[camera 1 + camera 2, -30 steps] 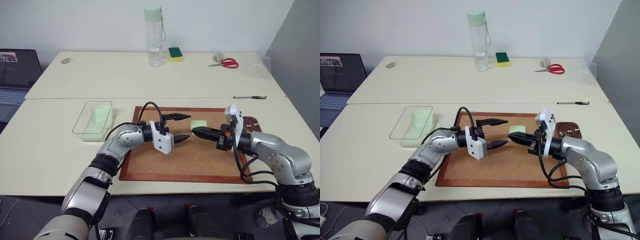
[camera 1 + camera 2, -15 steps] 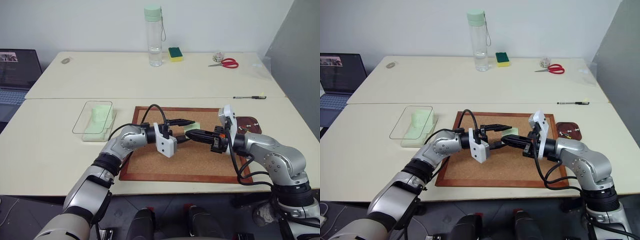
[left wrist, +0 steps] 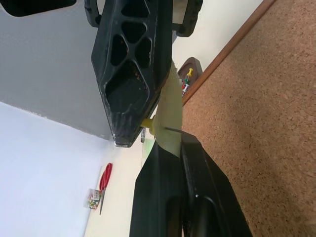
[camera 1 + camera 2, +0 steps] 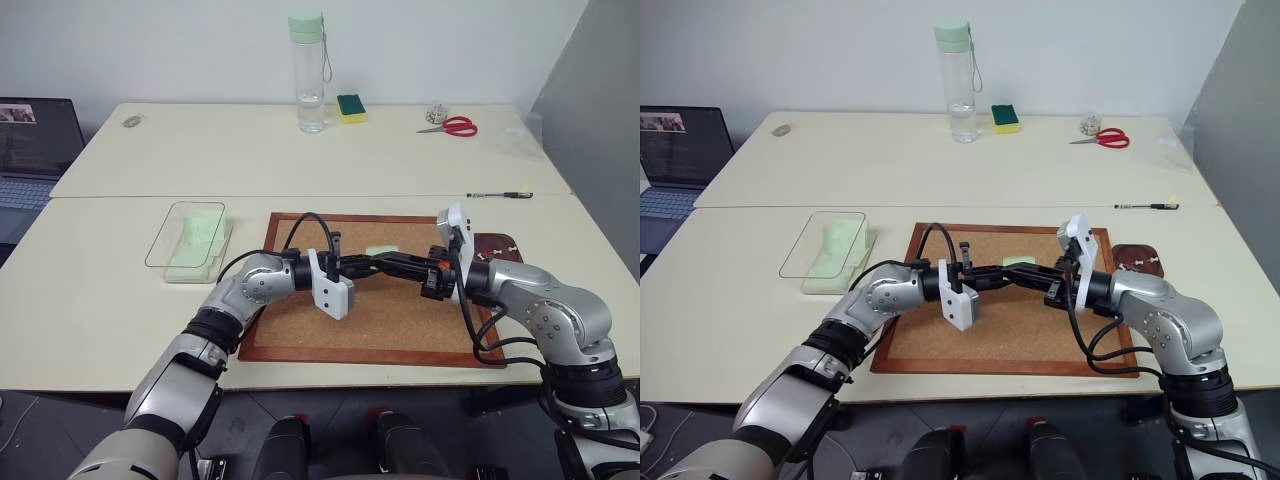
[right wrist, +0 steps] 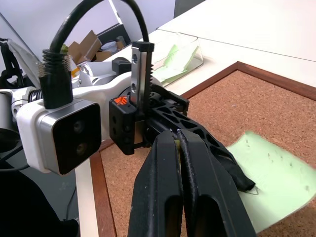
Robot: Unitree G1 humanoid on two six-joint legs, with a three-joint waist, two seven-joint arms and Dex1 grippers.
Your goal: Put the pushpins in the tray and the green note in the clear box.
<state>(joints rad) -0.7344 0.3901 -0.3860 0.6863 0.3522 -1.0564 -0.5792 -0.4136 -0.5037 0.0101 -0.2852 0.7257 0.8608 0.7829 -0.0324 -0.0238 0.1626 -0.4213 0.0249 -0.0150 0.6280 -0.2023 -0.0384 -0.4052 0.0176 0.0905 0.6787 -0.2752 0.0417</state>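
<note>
At frame centre, over the grainy cork of the wood-framed corkboard [image 4: 300, 345], the two grippers met tip to tip. The left gripper [image 4: 372, 265] had its ribbed black fingers clamped on the thin pale green note [image 4: 382, 251]; the right gripper [image 4: 385, 264] was pressed shut on a yellow-headed pushpin [image 3: 147, 122] piercing the paper. The glossy brown rounded tray [image 4: 505, 244] lay right of centre, the clear box [image 4: 172, 235] left of centre.

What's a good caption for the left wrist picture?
Both grippers meet above the corkboard: left gripper shut on the green note, a yellow pushpin stuck through it.
</note>
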